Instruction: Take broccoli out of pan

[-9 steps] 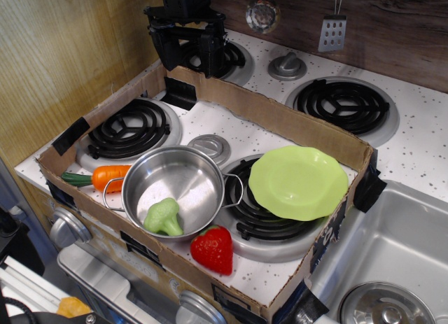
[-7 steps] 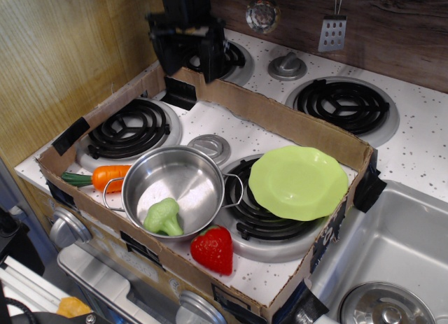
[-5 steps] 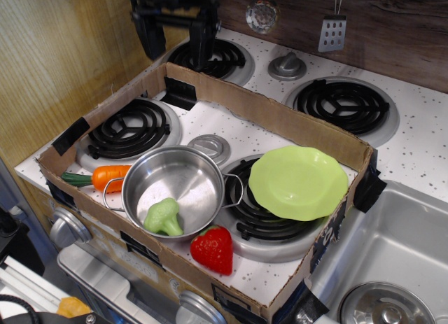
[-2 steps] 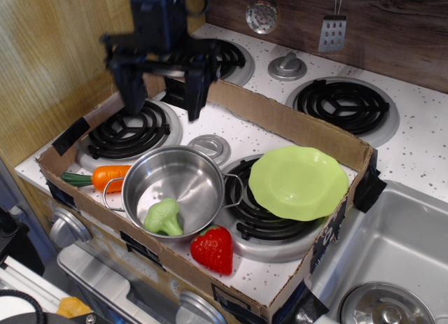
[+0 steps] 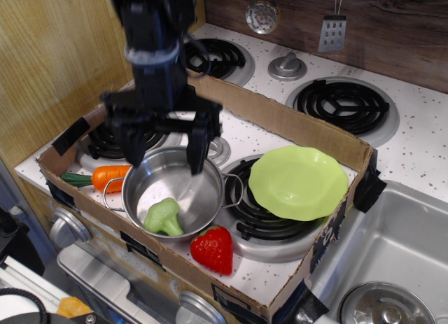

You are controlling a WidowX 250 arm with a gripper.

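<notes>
broccoli (image 5: 163,217) not out yet, we see it lying in the pan (image 5: 172,191) | our gripper (image 5: 164,150) hangs over the pan, jaws wide apart, holding nothing | left: go down, grab, lift out

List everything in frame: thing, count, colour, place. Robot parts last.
broccoli: 1, pale green, inside the pan, near its front wall
pan: 1, shiny steel, front left of the cardboard tray
carrot: 1, orange with green top, left of the pan
strawberry: 1, red, in front of the pan
plate: 1, lime green, tilted over the front right burner
cardboard tray: 1, brown, walls around the front of the stove
burners: 4, black coils, on the white speckled stove top
sink: 1, steel, right of the stove
hanging utensils: 2, metal, on the back wall
gripper: 1, black, fingers spread, above the pan's rear half
</notes>
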